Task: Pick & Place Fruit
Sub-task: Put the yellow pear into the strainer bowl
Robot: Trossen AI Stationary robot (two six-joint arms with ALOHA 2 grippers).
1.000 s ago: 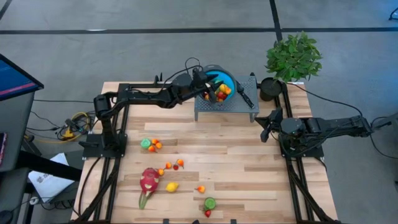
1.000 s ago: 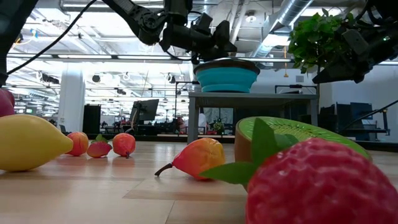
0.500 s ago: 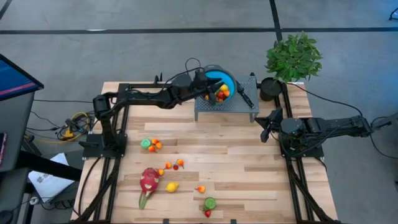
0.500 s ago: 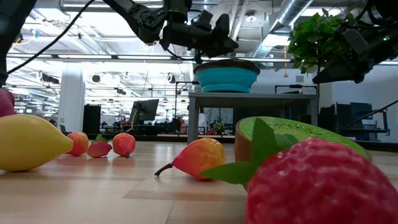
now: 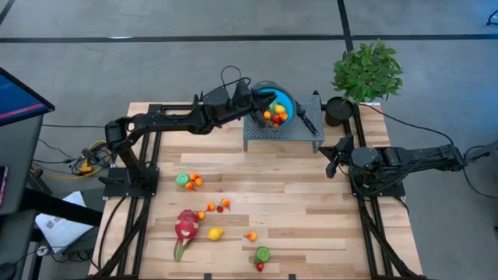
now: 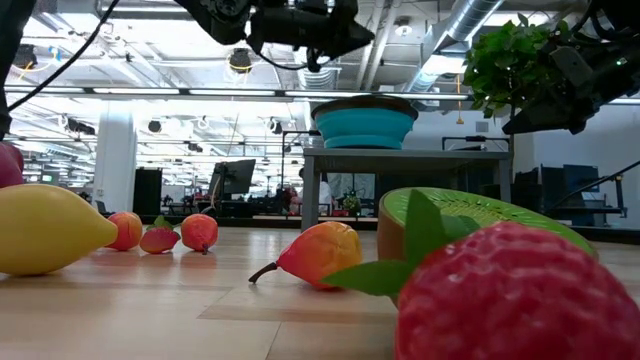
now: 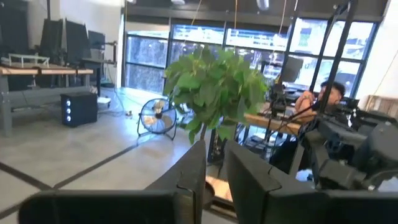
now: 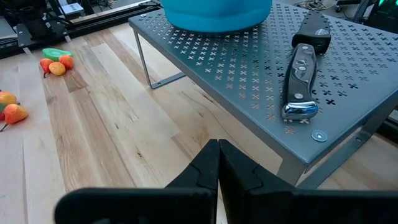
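Since fruit is collected in the blue bowl (image 5: 276, 103) at twelve o'clock, the left gripper (image 5: 255, 96) hangs at its rim, fingers narrowly parted and empty; the right gripper (image 5: 332, 159) waits at three o'clock, fingers closed on nothing

Bright, even overhead light; near strawberry (image 6: 520, 300) blurred in low view.

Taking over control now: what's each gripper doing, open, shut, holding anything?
Left gripper: open and empty, raised beside the blue bowl.
Right gripper: shut, empty, low over the table near the grey rack.
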